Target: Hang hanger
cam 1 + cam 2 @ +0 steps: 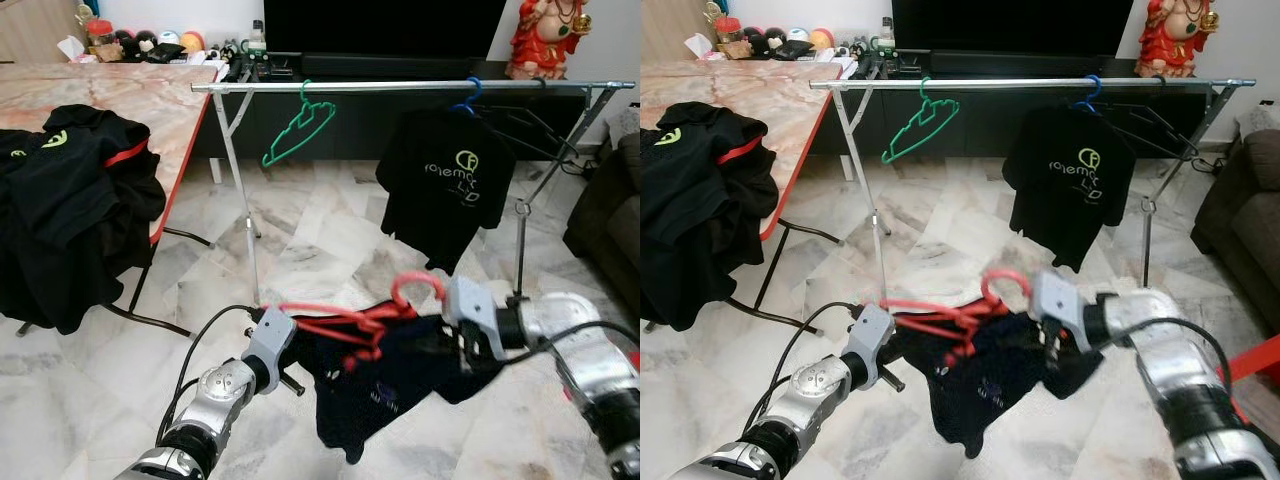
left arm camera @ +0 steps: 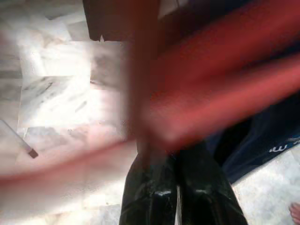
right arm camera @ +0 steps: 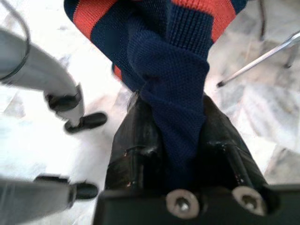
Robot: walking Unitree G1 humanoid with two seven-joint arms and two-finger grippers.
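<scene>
A red hanger carrying a navy garment hangs low over the floor between my two grippers, in front of the clothes rack. My left gripper is shut on the hanger's left end; in the left wrist view its fingers press together behind the blurred red bar. My right gripper is shut on the garment just below the hanger's hook, gripping navy knit with red stripes. The rack's silver rail runs above and beyond, holding a bare green hanger and a black T-shirt on a blue hanger.
A marble-topped table stands at the left with a pile of black clothes draped over its edge. A dark sofa is at the right. A low TV cabinet and a red statue stand behind the rack.
</scene>
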